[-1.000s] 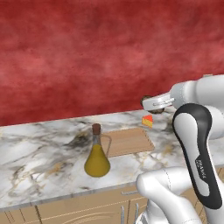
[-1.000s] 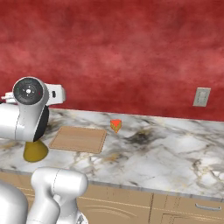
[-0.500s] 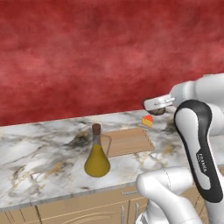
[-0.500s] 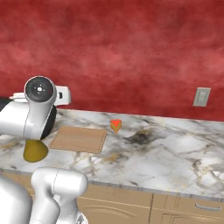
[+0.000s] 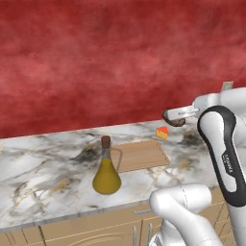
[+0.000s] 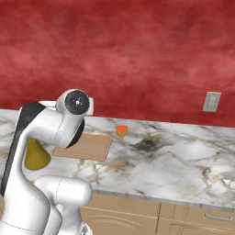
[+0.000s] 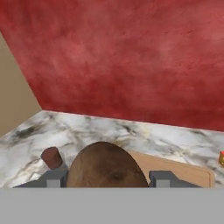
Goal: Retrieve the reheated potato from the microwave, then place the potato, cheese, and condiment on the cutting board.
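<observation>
My gripper (image 7: 108,178) is shut on the potato (image 7: 106,165), a dark brown lump that sits between the two fingertips (image 7: 54,178). From the left base view the gripper (image 5: 174,117) hangs in the air with the potato (image 5: 177,121), above the counter and just right of the cheese (image 5: 162,133). The cutting board (image 5: 141,156) lies flat below and to the left of the hand, bare. The condiment (image 5: 106,170) stands upright left of the board. The hand view shows the bottle's cork (image 7: 51,157), the board (image 7: 183,171) and the cheese (image 7: 222,158). The microwave is out of view.
A red wall backs the marble counter (image 5: 43,163). A wall outlet (image 6: 211,101) sits at the right. My own arm (image 6: 55,128) hides part of the board (image 6: 85,147) and of the bottle (image 6: 36,157); the cheese (image 6: 121,131) stands free.
The arm's elbow has swung to the right in the right base view, and the hand with the potato has sunk a little. Bottle, board and cheese have stayed put.
</observation>
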Motion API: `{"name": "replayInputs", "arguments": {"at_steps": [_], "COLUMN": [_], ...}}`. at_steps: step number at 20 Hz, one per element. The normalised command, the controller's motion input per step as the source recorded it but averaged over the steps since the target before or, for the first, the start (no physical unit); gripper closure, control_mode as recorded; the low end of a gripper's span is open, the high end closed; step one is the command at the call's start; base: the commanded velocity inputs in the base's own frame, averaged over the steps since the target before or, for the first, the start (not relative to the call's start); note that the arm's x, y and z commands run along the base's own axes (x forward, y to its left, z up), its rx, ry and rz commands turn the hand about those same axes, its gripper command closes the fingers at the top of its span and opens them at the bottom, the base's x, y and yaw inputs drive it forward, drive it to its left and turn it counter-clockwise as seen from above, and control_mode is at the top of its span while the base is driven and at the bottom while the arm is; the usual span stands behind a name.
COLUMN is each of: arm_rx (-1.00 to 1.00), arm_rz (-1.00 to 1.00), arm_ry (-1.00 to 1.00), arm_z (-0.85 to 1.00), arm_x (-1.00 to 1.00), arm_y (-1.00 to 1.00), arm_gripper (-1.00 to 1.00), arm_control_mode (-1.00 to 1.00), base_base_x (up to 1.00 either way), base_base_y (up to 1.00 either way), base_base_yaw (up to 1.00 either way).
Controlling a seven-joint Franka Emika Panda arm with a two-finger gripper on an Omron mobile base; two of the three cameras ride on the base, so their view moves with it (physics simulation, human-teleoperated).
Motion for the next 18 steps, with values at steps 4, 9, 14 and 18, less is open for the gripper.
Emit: {"name": "replayInputs", "arguments": {"at_steps": [4,9,14,18], "arm_rx": [-0.02,0.00,-0.02,-0.10], "arm_rz": [0.05,0.07,0.00,0.00], "arm_ry": [0.17,0.21,-0.08,-0.01], "arm_z": [-0.29,-0.30,-0.43,-0.46], "arm_x": [0.55,0.44,0.30,0.38], "arm_y": [-0.07,0.00,0.02,0.00], "arm_gripper": [1.00,1.00,1.00,1.00], "arm_control_mode": [-1.00,-1.00,-1.00,-1.00], "base_base_x": [0.00,0.00,0.00,0.00], "base_base_y": [0.00,0.00,0.00,0.00], "base_base_yaw": [0.00,0.00,0.00,0.00]}}
